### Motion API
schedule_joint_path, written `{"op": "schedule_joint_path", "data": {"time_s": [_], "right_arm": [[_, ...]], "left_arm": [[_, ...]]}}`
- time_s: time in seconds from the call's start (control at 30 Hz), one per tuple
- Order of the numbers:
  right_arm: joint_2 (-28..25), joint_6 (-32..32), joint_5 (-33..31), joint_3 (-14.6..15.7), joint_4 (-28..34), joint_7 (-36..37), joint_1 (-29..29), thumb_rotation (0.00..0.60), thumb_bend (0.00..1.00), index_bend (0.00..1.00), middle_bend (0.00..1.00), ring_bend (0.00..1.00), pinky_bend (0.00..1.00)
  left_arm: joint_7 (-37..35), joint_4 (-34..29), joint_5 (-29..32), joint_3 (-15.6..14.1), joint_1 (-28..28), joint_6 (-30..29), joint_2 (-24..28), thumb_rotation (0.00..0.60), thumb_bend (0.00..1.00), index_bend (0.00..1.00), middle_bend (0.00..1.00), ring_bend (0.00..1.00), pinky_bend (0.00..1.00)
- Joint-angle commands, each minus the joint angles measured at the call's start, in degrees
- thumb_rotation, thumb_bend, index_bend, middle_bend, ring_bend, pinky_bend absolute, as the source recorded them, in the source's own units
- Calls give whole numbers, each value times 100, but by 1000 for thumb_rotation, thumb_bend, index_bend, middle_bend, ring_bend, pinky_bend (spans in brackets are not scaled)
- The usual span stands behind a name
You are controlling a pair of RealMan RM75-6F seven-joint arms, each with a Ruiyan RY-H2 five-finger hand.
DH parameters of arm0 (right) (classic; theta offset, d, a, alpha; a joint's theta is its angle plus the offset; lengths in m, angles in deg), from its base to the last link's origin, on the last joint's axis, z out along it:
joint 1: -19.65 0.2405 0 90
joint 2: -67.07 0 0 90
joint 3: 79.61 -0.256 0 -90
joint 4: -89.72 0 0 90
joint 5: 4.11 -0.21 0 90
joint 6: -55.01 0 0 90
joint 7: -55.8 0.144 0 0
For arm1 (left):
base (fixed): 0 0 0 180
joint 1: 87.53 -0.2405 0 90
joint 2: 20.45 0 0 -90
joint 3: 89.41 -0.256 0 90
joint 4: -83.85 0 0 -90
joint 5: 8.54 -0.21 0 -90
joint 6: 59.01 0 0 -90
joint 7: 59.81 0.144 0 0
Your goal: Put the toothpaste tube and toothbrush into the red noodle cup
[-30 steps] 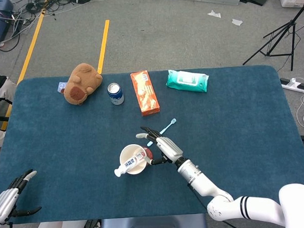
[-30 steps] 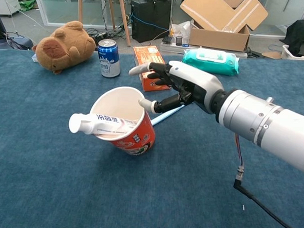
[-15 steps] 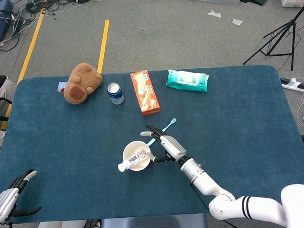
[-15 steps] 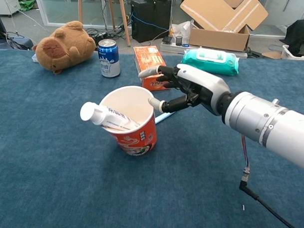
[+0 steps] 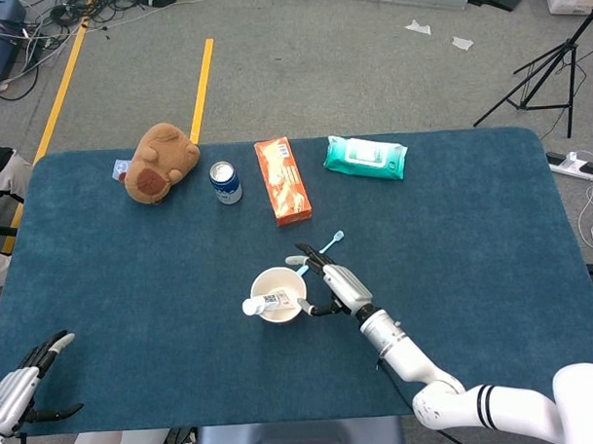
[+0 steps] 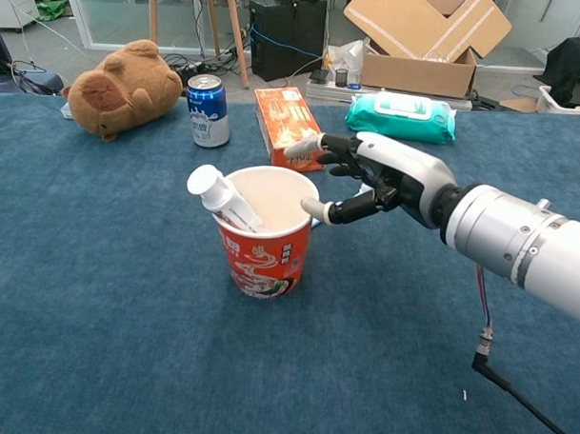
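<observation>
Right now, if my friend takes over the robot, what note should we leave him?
Right hand: open, holding nothing, fingers spread beside the red noodle cup, a fingertip close to its rim; whether it touches cannot be told.
Left hand: open, idle at the near left table edge.
Done: the toothpaste tube stands in the upright cup, its capped end sticking out over the rim.
Left: the toothbrush lies on the table just behind the right hand, outside the cup. Pick it up and put it in the cup.
</observation>
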Motion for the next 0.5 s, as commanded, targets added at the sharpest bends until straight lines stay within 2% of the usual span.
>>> {"op": "schedule_joint_path", "data": {"time_s": [0.03, 0.5], "right_arm": [[-7, 19, 22, 8, 3, 31, -23, 600, 287, 202, 0, 0, 52], [-249, 300, 293, -26, 358, 126, -150, 600, 287, 202, 0, 0, 52]], "left_arm": [[3, 2, 1, -2, 1, 6, -5, 600, 0, 0, 0, 0, 0], [41, -37, 3, 4, 18, 16, 9, 600, 0, 0, 0, 0, 0]]}}
